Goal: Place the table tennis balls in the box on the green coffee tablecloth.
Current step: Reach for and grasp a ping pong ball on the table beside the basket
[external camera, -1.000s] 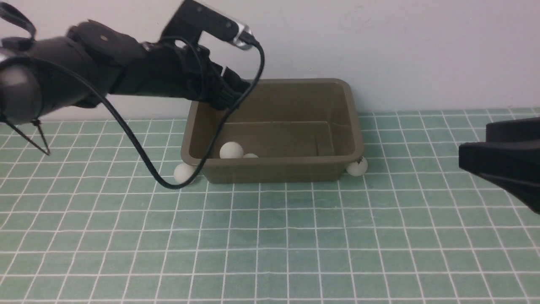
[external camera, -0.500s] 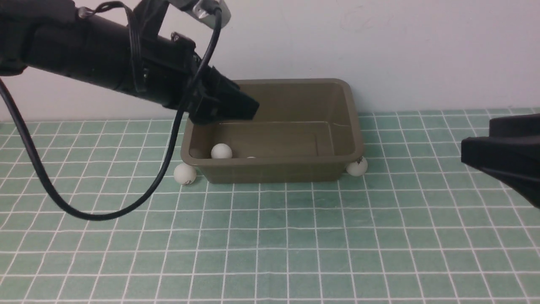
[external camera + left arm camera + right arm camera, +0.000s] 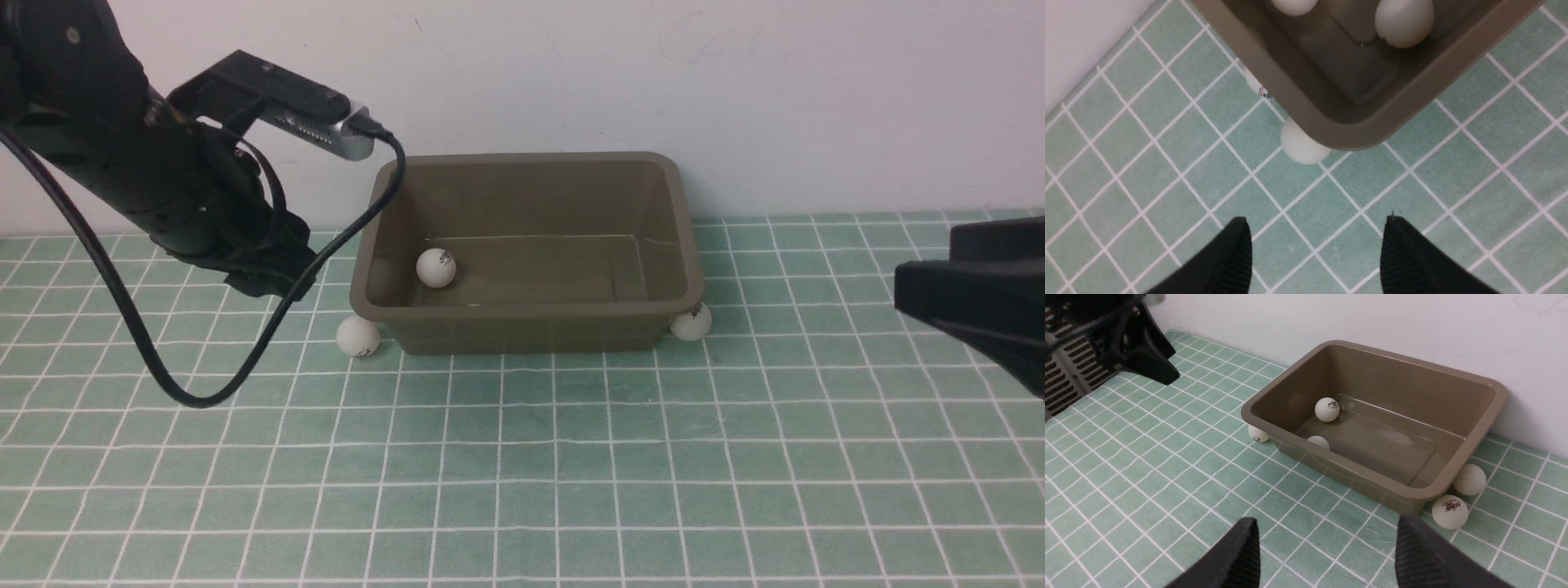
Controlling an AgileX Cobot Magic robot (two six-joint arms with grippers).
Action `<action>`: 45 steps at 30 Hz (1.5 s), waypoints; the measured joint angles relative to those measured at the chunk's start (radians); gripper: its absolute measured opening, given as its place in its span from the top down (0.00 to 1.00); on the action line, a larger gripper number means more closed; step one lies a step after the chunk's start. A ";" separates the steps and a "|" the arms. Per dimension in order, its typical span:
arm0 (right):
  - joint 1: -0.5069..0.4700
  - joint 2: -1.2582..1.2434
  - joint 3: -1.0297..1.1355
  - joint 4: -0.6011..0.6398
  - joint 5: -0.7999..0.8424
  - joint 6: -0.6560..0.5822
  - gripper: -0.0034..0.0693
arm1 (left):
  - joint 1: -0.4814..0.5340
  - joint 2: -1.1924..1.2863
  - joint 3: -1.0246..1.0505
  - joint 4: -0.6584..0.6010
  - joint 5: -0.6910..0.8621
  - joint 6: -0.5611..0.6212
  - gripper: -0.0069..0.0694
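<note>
Olive-brown box sits by the wall on the green tablecloth, open cloth in front. Two balls lie inside; other balls hide partly under its rim. Left gripper and right gripper gape, unladen.

The left arm slants down at the far left, the left gripper spread wide and empty. At the right, the right gripper is also parted and empty, held high.
</note>
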 joint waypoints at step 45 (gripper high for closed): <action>0.000 0.000 0.000 -0.076 0.086 0.001 0.39 | 0.329 0.415 -0.006 -0.913 0.036 1.193 0.20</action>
